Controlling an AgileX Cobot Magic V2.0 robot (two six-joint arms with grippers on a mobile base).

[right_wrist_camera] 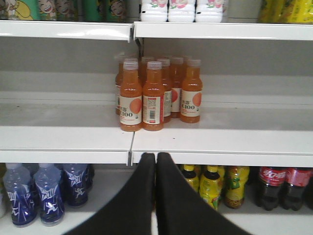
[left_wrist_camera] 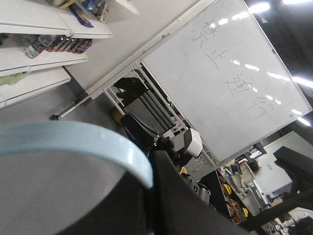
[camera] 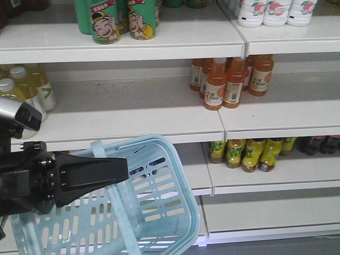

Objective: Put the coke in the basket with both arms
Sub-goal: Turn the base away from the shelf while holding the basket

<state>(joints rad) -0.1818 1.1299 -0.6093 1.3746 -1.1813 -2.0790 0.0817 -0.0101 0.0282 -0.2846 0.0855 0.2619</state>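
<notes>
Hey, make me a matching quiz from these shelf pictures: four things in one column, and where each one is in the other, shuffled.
1. green cans
2. orange bottles
3. yellow-green bottles
4. basket

A. middle shelf
B. held tilted by the left end effector
C. top shelf
D. lower shelf

Pairs: 1-C, 2-A, 3-D, 4-B

White shelves stocked with drinks fill the front view, with a strip of grey floor at 5 o'clock, while the left wrist view shows a pale wall at 12, a light-streaked, handwritten whiteboard at 2, and a plant near centre.
</notes>
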